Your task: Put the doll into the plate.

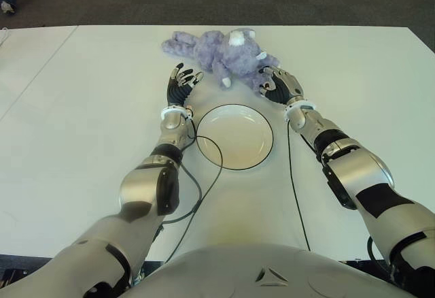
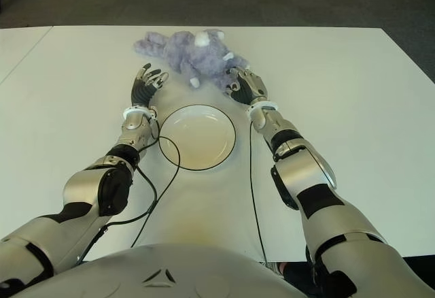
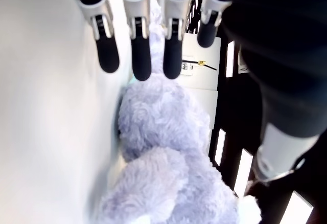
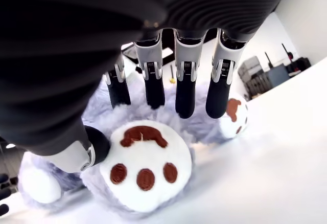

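Nearest the robot's body, a white plate [image 1: 234, 137] with a thin dark rim is seen on the white table [image 1: 81, 121], between the two forearms, with black cables [image 1: 204, 175] curving past its near side. Beyond the plate, toward the table's far edge, a fluffy lavender doll [image 1: 221, 53] lies sprawled, with white paw pads marked in brown. The right hand [image 1: 277, 86] is placed at the doll's near right end, its fingers [image 4: 185, 93] spread over a paw but not closed on it. The left hand [image 1: 181, 87] is held open just beside the doll's near left side, nothing in it.
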{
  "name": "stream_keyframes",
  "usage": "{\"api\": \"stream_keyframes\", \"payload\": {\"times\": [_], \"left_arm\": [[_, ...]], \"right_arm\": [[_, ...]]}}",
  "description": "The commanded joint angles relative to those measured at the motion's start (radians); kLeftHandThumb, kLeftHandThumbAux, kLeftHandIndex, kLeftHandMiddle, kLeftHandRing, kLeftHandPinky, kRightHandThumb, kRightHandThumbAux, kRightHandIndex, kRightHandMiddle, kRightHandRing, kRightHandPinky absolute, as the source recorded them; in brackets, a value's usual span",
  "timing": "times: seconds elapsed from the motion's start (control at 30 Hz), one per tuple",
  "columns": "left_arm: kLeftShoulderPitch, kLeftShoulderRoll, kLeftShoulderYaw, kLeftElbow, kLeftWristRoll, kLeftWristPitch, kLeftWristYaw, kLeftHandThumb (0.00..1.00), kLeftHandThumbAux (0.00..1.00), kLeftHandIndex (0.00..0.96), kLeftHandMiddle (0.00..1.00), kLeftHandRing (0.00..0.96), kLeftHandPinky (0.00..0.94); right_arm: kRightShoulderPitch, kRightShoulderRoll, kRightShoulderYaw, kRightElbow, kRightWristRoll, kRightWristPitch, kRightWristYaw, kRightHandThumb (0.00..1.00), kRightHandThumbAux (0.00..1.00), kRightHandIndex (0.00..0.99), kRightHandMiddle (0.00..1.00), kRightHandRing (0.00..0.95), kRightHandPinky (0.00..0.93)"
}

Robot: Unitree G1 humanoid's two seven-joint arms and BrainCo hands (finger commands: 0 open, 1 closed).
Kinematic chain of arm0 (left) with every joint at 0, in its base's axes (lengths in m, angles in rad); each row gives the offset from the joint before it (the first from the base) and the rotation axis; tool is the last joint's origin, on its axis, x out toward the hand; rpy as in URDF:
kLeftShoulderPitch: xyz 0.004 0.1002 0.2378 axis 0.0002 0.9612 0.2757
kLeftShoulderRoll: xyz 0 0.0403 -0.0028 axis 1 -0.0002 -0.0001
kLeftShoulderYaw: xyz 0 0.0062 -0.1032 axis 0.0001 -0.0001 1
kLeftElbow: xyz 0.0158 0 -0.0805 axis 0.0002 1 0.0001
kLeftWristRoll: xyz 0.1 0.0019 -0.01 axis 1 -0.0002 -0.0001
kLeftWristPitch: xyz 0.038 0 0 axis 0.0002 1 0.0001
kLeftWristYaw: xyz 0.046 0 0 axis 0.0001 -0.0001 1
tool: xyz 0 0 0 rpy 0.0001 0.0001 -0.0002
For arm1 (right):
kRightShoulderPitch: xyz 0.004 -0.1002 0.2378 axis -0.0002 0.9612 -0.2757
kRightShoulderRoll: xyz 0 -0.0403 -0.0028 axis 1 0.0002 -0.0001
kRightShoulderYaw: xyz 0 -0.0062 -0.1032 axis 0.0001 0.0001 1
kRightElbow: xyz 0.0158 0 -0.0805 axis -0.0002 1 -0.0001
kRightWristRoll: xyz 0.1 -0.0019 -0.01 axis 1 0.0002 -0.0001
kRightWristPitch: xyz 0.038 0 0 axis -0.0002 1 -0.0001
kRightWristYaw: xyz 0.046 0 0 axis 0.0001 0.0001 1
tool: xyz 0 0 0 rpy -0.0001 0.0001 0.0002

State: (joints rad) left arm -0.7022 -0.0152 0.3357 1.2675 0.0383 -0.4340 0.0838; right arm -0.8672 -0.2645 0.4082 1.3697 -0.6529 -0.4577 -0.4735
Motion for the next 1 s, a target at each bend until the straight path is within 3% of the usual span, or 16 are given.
{"api": "stream_keyframes", "payload": {"times": [0.03,0.47,1.0], "left_arm": [[0.134,-0.035,-0.010,0.096,0.005,0.111,0.013,0.000,0.684,0.093,0.219,0.236,0.231],[0.139,-0.027,-0.008,0.096,0.002,0.124,0.017,0.000,0.671,0.126,0.245,0.255,0.251],[0.141,-0.030,0.012,0.095,-0.017,0.118,-0.011,0.000,0.708,0.112,0.235,0.249,0.245]], "right_arm": [[0.023,0.018,-0.018,0.010,0.018,0.024,0.019,0.549,0.627,0.187,0.160,0.172,0.229],[0.052,0.023,-0.072,0.021,0.053,0.123,0.097,0.497,0.648,0.181,0.144,0.166,0.237],[0.042,0.041,-0.094,0.017,0.066,0.169,0.130,0.520,0.688,0.186,0.134,0.164,0.249]]}}
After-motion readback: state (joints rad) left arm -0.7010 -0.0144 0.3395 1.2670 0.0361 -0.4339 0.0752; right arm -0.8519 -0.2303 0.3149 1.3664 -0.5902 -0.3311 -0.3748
